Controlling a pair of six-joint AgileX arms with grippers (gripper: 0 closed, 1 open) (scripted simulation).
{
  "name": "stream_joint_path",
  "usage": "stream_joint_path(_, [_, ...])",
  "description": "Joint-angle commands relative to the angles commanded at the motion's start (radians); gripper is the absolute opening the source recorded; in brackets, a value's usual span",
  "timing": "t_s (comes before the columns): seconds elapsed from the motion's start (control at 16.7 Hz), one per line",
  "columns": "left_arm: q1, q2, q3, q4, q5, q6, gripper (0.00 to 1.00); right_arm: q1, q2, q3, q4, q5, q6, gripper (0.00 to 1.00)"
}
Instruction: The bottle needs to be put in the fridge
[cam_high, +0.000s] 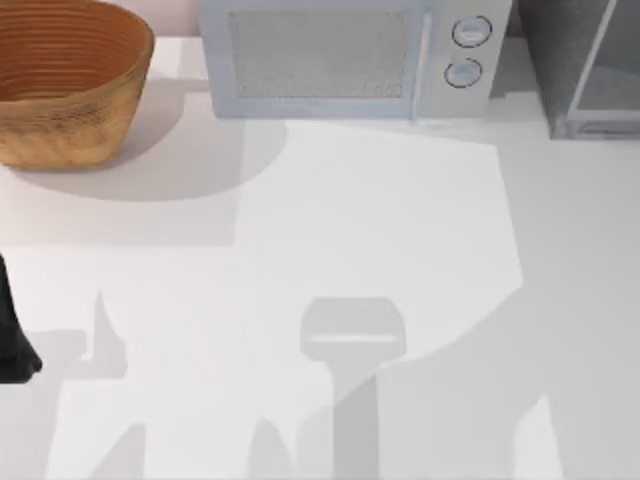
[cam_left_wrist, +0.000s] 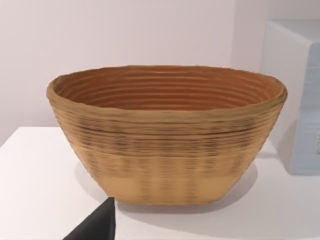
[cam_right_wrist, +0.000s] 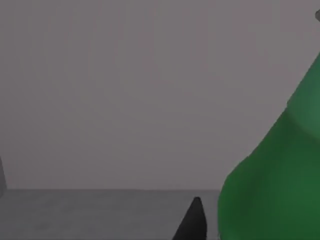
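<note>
The green translucent bottle (cam_right_wrist: 270, 175) looms very close in the right wrist view, leaning, with only part of its body in frame. A dark tip of my right gripper (cam_right_wrist: 192, 222) shows right beside it; whether it holds the bottle I cannot tell. Behind them are a plain grey wall and a darker grey floor. The fridge (cam_high: 555, 60) stands at the table's back right corner, a dark grey box with a lighter framed door panel (cam_high: 610, 70). My left arm (cam_high: 12, 340) is parked at the table's left edge.
A woven brown basket (cam_high: 60, 80) sits at the back left and faces the left wrist camera (cam_left_wrist: 165, 135). A light grey microwave (cam_high: 340, 55) with two round knobs stands at the back centre. Arm shadows cross the white table (cam_high: 330, 230).
</note>
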Motion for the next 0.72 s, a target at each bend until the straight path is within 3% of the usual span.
stream_joint_path(0.36, [0.000,0.000,0.000,0.000,0.000,0.000,1.00,0.000,0.000,0.000,0.000,0.000,0.000,0.98])
stream_joint_path(0.72, [0.000,0.000,0.000,0.000,0.000,0.000,1.00,0.000,0.000,0.000,0.000,0.000,0.000,1.00])
